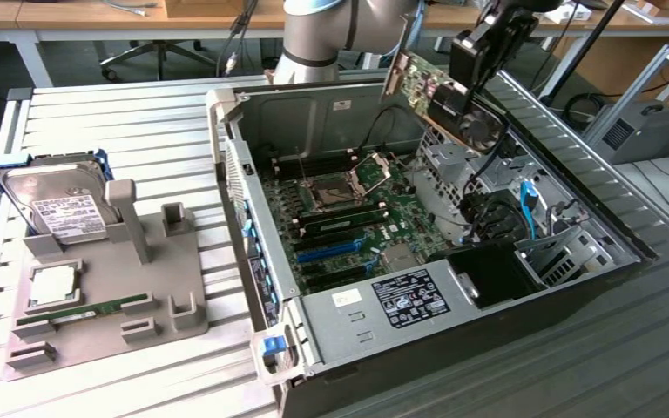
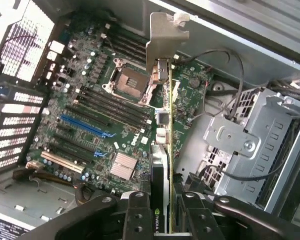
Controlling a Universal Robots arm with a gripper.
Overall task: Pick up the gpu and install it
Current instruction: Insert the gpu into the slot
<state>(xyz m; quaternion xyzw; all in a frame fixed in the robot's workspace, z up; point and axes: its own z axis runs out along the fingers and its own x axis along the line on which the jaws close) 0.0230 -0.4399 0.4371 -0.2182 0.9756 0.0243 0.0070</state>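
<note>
gpu (image 1: 445, 96) held above case (image 1: 311, 113)
claw (image 1: 480, 52) clamps it; square the card's edge to the blue slot (image 1: 328, 250) on the left.

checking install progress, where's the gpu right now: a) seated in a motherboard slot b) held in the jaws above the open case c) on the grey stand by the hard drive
b: the gpu is clamped between the jaws, tilted in the air over the open case, clear of the motherboard.
</note>
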